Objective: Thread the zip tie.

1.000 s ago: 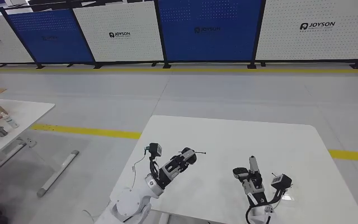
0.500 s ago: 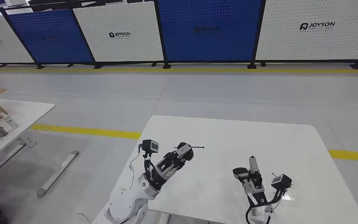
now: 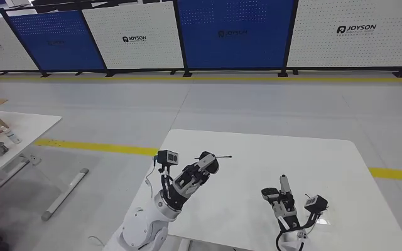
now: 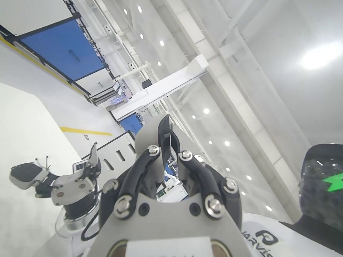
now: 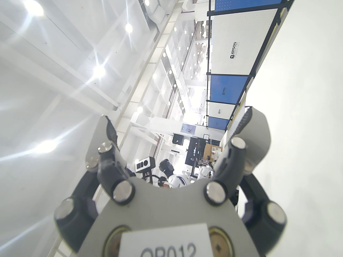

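- We see the left gripper (image 3: 211, 160) held up over the near left part of the white table (image 3: 282, 147), with its arm slanting up from the table's near edge.
- Its claw is drawn together and clamped on the zip tie (image 3: 223, 156). In the left wrist view (image 4: 167, 131) the two fingers (image 4: 148, 135) meet around a thin black strip (image 4: 169, 138) seen edge-on.
- From above, the zip tie is a thin dark line sticking out sideways from the claw toward the right side of the table. A short stub seems to show on the claw's other side.
- The tie hangs in the air above the tabletop and does not touch it.
- The right gripper (image 3: 282, 182) sits near the table's front edge, well apart from the left one, and points away from the robot.
- In the right wrist view (image 5: 179, 125) we see its claw spread wide apart, gripping no object.
- The zip tie's free end points roughly toward the right gripper's side but remains well apart from it.
- Beyond the table, a yellow line (image 3: 94, 147) crosses the grey floor, and a row of blue and white panels (image 3: 235, 34) stands behind it.
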Robot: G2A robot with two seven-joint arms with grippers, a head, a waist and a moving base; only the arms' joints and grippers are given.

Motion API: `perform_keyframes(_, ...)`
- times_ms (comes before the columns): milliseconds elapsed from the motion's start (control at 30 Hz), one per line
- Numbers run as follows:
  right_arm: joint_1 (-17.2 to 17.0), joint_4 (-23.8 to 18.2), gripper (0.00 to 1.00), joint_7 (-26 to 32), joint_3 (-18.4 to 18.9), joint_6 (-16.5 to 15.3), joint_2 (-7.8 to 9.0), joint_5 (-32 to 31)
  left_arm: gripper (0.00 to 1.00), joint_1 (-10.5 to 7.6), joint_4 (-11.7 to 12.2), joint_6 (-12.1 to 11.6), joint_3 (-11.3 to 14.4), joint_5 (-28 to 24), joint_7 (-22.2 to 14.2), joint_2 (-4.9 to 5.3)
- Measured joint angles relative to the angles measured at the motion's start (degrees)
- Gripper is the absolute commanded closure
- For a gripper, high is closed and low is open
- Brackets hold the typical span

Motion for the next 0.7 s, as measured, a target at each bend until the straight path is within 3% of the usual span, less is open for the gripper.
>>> perform_keyframes(333, 0.00, 0.00, 0.00, 0.00, 0.00, 0.00, 0.00, 0.00, 1.00, -0.08, 0.32, 0.06, 0.07, -0.93, -1.14, -0.20)
perform_keyframes(533, 0.00, 0.00, 0.00, 0.00, 0.00, 0.00, 0.00, 0.00, 1.00, -1.07, 0.66, 4.17, 1.16, 4.15, 1.09, -0.21)
perform_keyframes(700, 0.00, 0.00, 0.00, 0.00, 0.00, 0.00, 0.00, 0.00, 1.00, -2.42, 4.11, 6.15, 3.19, 4.46, 2.40, -0.43)
